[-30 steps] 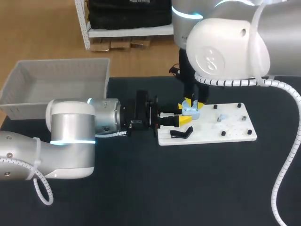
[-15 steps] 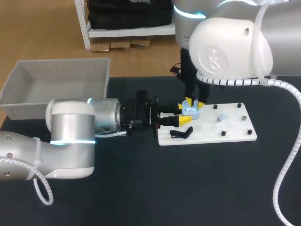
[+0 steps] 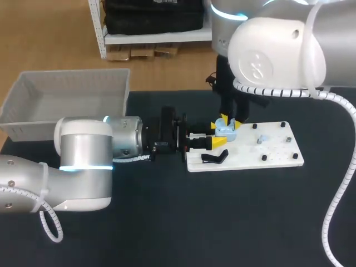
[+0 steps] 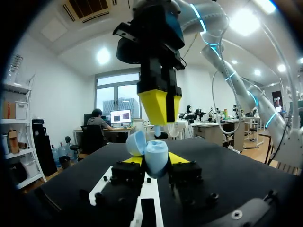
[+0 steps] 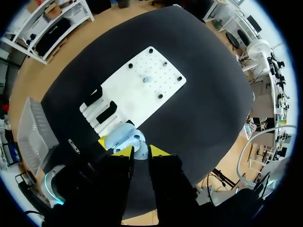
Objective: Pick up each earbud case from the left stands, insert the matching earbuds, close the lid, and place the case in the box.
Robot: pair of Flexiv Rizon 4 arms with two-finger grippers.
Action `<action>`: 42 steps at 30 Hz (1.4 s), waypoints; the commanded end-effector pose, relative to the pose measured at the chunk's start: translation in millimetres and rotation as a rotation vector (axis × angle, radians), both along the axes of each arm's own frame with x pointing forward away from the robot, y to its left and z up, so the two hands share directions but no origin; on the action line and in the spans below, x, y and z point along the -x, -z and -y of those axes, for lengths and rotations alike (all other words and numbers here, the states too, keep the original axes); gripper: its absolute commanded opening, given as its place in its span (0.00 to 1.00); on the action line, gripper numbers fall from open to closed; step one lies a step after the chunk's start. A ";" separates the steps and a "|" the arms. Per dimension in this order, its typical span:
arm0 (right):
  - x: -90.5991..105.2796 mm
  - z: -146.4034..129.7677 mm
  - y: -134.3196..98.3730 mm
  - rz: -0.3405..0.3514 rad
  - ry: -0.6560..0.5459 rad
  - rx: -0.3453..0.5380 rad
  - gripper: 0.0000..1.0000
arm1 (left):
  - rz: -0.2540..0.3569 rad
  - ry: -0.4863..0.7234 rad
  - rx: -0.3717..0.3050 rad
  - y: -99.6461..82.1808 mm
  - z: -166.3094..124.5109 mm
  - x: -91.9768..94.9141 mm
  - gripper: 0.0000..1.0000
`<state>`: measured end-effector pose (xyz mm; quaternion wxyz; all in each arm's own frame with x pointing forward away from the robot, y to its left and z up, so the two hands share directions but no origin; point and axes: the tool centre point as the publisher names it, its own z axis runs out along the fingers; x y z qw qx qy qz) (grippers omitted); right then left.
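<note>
Pegboard and box on dark table

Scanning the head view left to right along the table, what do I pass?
From the left: white box → left arm's black wrist → light-blue earbud case → small light-blue earbud on the board → black pegs at its right end.

The right arm has been shifted slightly toward the right of the head view, so that its large white housing now lies further into the upper right of the frame. The right pincer has been carried with it by a small amount, above the earbud case.
</note>
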<state>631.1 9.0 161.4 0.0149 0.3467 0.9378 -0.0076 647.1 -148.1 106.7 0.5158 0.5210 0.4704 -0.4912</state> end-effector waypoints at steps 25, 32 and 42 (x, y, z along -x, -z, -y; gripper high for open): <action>-2.6 -2.7 5.9 0.008 0.010 -0.025 0.00 | 0.002 -0.003 0.004 0.9 -0.3 0.4 0.00; -4.9 -3.1 7.2 0.002 0.011 -0.025 0.00 | 0.002 -0.003 0.004 0.9 -0.3 0.4 0.00; -7.0 -2.6 9.4 0.000 0.018 -0.023 0.00 | 0.002 -0.003 0.004 0.9 -0.3 0.4 0.00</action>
